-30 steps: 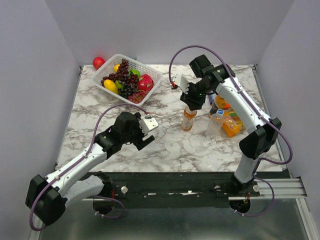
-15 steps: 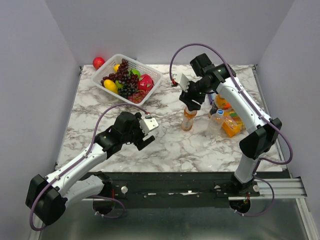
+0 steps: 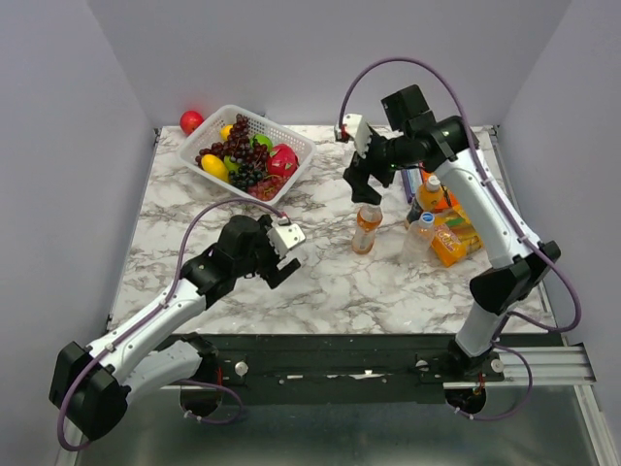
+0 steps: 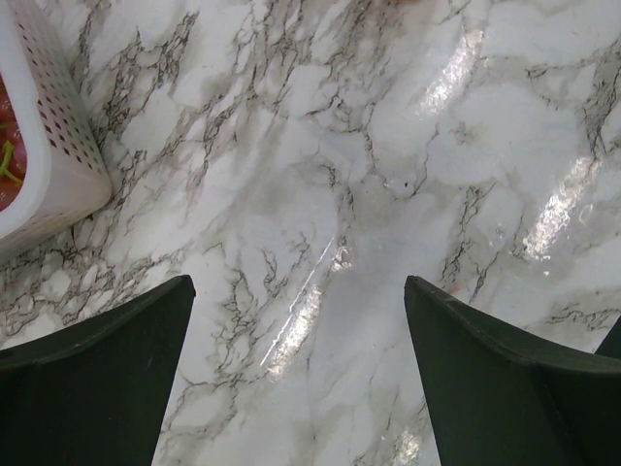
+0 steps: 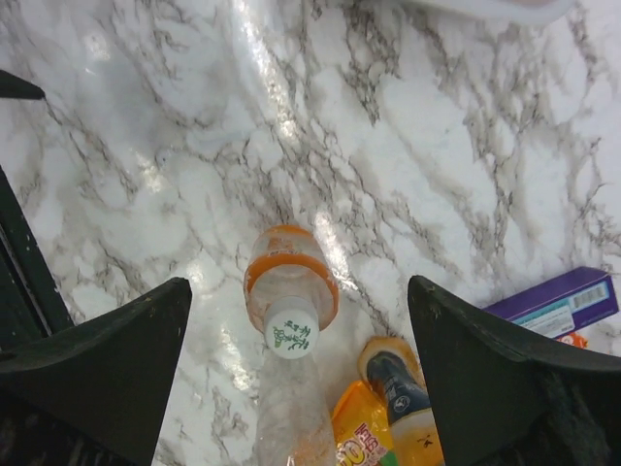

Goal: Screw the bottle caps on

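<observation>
An orange-drink bottle (image 3: 366,233) stands upright mid-table with a white cap (image 3: 370,211) on its neck; the right wrist view looks down on that cap (image 5: 291,336). My right gripper (image 3: 361,181) hangs open above and behind it, jaws wide and apart from the cap (image 5: 298,283). A second orange bottle (image 3: 430,195) and a clear bottle (image 3: 417,240) with a blue cap (image 3: 424,219) stand to the right. My left gripper (image 3: 281,256) is open over bare marble, holding nothing (image 4: 296,286).
A white basket (image 3: 291,135) of fruit sits at the back left, its corner showing in the left wrist view (image 4: 58,165). A red ball (image 3: 191,121) lies behind it. Orange snack packets (image 3: 452,241) and a purple box (image 5: 558,303) crowd the bottles on the right.
My right gripper has opened and risen off the orange bottle's cap, drawing back toward the far side. The bottle stays standing. The left arm has barely moved.
</observation>
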`<action>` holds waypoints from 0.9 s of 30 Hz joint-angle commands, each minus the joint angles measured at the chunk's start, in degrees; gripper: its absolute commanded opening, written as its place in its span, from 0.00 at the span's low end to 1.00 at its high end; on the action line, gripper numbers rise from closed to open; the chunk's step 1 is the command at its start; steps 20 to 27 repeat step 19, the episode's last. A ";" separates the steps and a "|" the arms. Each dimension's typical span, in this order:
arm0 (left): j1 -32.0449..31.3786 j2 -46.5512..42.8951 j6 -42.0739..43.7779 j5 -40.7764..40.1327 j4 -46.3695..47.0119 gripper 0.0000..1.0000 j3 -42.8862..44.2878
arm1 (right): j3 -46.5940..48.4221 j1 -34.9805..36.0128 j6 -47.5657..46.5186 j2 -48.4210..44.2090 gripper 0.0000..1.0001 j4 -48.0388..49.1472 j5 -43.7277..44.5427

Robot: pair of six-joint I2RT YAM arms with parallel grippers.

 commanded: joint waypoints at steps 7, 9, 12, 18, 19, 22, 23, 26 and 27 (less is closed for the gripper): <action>7.24 0.26 -10.29 -5.00 7.01 0.99 2.91 | -12.52 0.10 25.19 -15.25 1.00 28.64 16.05; 8.39 0.78 -10.39 -6.32 8.06 0.99 3.97 | -12.43 0.19 28.10 -14.81 1.00 28.47 25.16; 10.85 2.01 -11.26 -9.21 9.82 0.99 5.64 | -14.44 0.19 29.78 -16.12 1.00 29.86 33.10; 15.59 5.61 -19.78 -13.97 10.88 0.99 11.08 | -20.78 0.19 26.36 -20.25 1.00 34.53 39.28; 16.12 5.88 -22.05 -14.75 11.06 0.99 11.78 | -21.04 0.19 26.09 -20.69 1.00 34.44 39.46; 16.12 5.88 -22.05 -14.75 11.06 0.99 11.78 | -21.04 0.19 26.09 -20.69 1.00 34.44 39.46; 16.12 5.88 -22.05 -14.75 11.06 0.99 11.78 | -21.04 0.19 26.09 -20.69 1.00 34.44 39.46; 16.12 5.88 -22.05 -14.75 11.06 0.99 11.78 | -21.04 0.19 26.09 -20.69 1.00 34.44 39.46; 16.12 5.88 -22.05 -14.75 11.06 0.99 11.78 | -21.04 0.19 26.09 -20.69 1.00 34.44 39.46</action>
